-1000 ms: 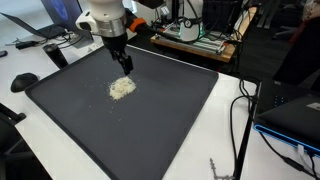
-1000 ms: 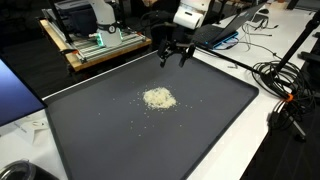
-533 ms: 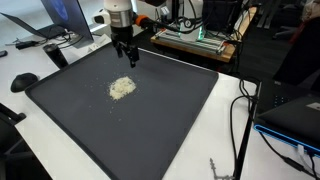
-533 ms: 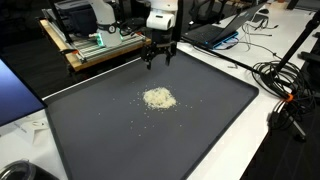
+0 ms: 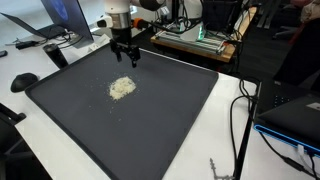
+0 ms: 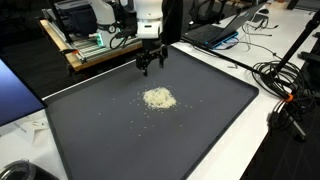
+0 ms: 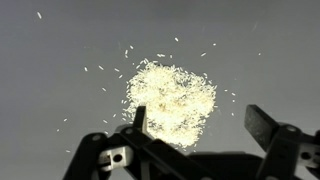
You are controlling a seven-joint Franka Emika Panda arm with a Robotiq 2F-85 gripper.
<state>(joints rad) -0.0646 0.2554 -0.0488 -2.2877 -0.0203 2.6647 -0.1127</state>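
At the counter's (image 6: 272, 150) left edge in an exterior view sits a blue-lit screen (image 6: 12, 92). Behind it, past the far left corner, is a wooden board (image 6: 95, 48) carrying electronics. A dark mat (image 6: 110, 135) covers most of the counter.

The gripper (image 6: 150, 66) hangs over the mat's far edge, raised and touching nothing. In the wrist view its two fingers (image 7: 139, 116) stand wide apart with nothing held between them.

The heap of grains (image 6: 158, 98) lies near the middle of the mat, nearer than the gripper and apart from it, with single grains (image 7: 103, 70) strewn around it. The wrist view looks down on the heap (image 7: 172, 100) between the spread fingers.

The heap looks like loose, dry, rice-like bits. I judge it very light, with no body of its own, so a pinch would catch a few grains and scatter the rest. It would answer better to being pushed or gathered from its rim than to being gripped, and the thick middle is the only place a closing pair of fingers would find much.

Nothing stands between the gripper and the heap. Toward the counter's right edge a tangle of cables (image 6: 282, 82) lies off the mat, with a laptop (image 6: 226, 30) beyond the far right corner, both well clear of the grains.
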